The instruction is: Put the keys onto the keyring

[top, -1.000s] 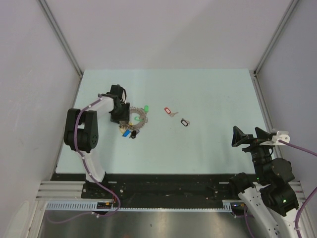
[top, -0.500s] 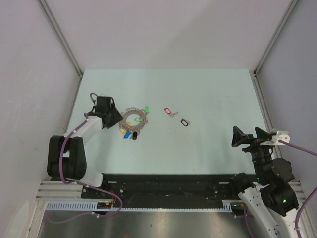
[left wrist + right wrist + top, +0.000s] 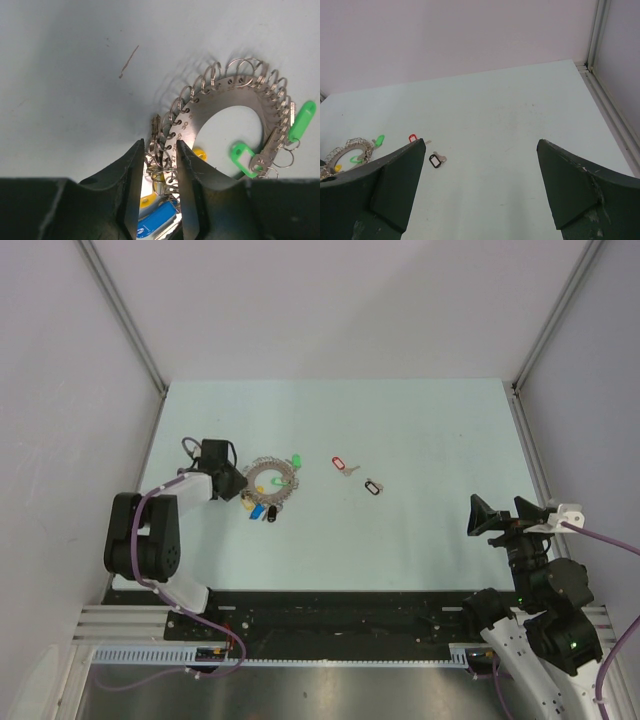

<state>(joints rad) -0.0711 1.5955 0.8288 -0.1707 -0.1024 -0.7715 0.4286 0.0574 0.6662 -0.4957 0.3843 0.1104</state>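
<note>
The keyring (image 3: 273,480) is a flat metal ring edged with many small split loops, lying left of the table's middle. It carries green tags (image 3: 302,120), a blue tag (image 3: 156,222) and yellow ones. My left gripper (image 3: 238,485) sits low at its left rim. In the left wrist view the left gripper (image 3: 159,146) has its jaws narrowed around a bunch of loops, with a thin gap at the left finger (image 3: 131,172). Two loose keys lie to the right: a red-tagged one (image 3: 339,462) and a black-tagged one (image 3: 372,486). My right gripper (image 3: 505,512) is open and empty, far right.
In the right wrist view the right gripper (image 3: 480,141) looks across the table (image 3: 520,115) at the black-tagged key (image 3: 436,160), the red-tagged key (image 3: 412,137) and the keyring (image 3: 354,148). Grey walls and metal rails (image 3: 535,460) bound the table.
The left arm shifted a little to the left, then stayed low at the ring's left rim. Its jaws have narrowed around the loops. The right arm has not moved.
</note>
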